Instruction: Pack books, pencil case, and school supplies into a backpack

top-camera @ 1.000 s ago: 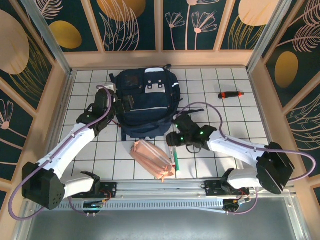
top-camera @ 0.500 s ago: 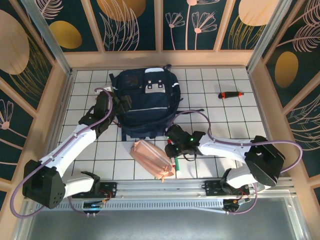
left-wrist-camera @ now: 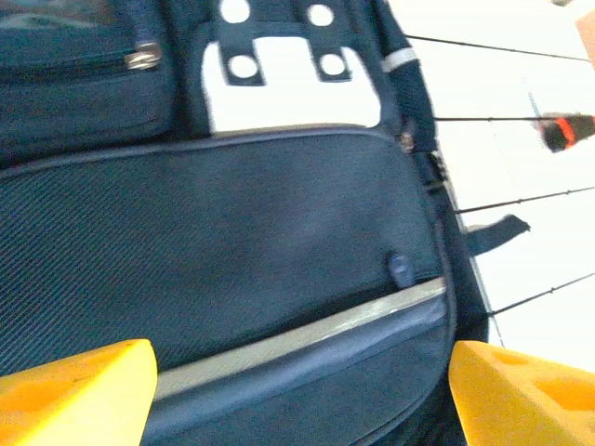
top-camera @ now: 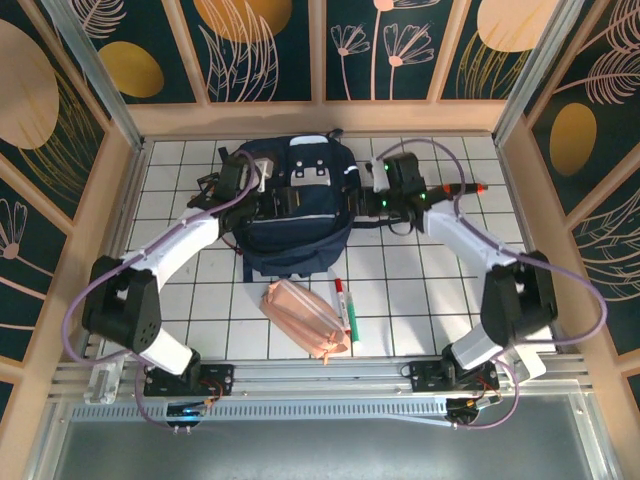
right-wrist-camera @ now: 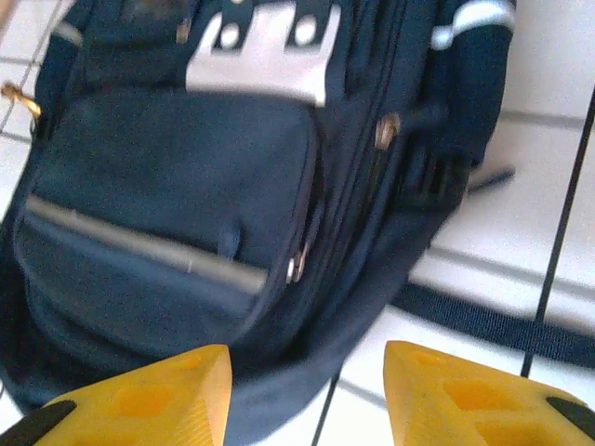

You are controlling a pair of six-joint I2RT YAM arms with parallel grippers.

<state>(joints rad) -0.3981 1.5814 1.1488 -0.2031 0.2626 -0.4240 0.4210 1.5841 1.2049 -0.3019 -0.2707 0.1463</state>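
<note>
The navy backpack [top-camera: 295,225] lies flat in the middle of the table, its front up. My left gripper [top-camera: 276,201] hovers open over its front pocket [left-wrist-camera: 279,232], with the yellow fingertips [left-wrist-camera: 79,390] wide apart and nothing between them. My right gripper [top-camera: 368,204] is open above the backpack's right edge [right-wrist-camera: 372,242], over the zippers and the bare tile. The pink pencil case [top-camera: 305,318] lies near the front edge. Just to its right is the marker pen [top-camera: 345,310], red cap pointing away. The books are out of view.
A red-and-black handled tool [top-camera: 462,189] lies right of the backpack, partly behind my right arm, and shows as a blur [left-wrist-camera: 567,130] in the left wrist view. A loose strap [right-wrist-camera: 483,321] trails from the backpack across the white tiles. Wooden walls [top-camera: 130,180] ring the table.
My right arm swung away from the marker up to the backpack's right side. My left arm moved farther up and over the backpack's front. The marker and the pencil case stay on the table.
</note>
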